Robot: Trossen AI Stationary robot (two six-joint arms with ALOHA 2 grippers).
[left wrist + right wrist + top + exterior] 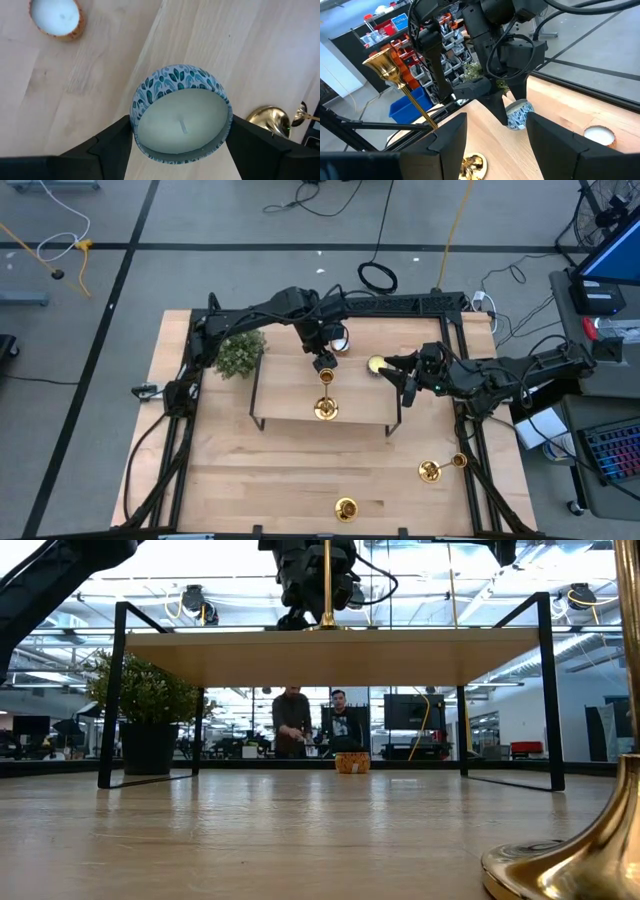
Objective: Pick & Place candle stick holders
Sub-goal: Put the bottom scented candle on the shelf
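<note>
- Left gripper (323, 362) over the shelf (285, 395), fingers clamped on either side of a leaf-patterned tin (181, 120); probably shifting it to free room on top.
- Right gripper (400, 383) at the shelf's right end, fingers apart with nothing between; likely waiting its turn.
- Holder (326, 406) on the shelf, just beside the tin: base down, cup up, long axis vertical, set for a candle.
- Front holder (346, 508) on the table (250, 470), near its front edge, also upright.
- Third holder (431, 470) at front right, upright too.
</note>
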